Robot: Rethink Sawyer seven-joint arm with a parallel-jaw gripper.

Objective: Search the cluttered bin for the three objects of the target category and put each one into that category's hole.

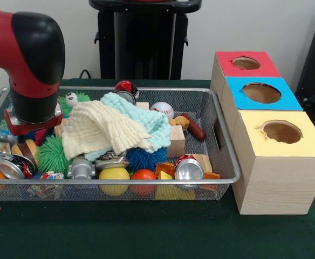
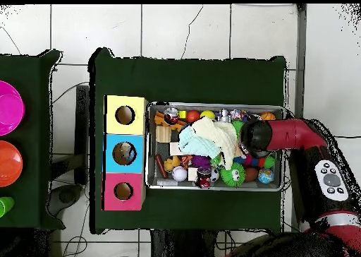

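Observation:
The silver wire-mesh bin [image 1: 146, 182] stands on the green cloth, packed with toys; it also shows in the overhead view [image 2: 215, 105]. My arm's wrist [image 1: 32, 116] reaches down into the bin's left part; the gripper's end is hidden among the toys. One small wrinkled silvery-white piece with blue and red print [image 1: 48, 176] lies at the near left rim. A bluish silvery crumpled piece [image 1: 0, 135] lies at the far left. The blue-topped box's hole [image 1: 261, 93] is to the right of the bin. From above, something pale shows inside that hole [image 2: 125, 153].
The red-topped box [image 1: 246, 63] and the yellow-topped box [image 1: 281, 131] flank the blue one. A cream cloth [image 1: 101, 129] and a mint cloth [image 1: 146, 116] cover the bin's middle. Spiky balls [image 1: 52, 154], smooth balls [image 1: 114, 175] and crushed cans [image 1: 189, 168] lie around them.

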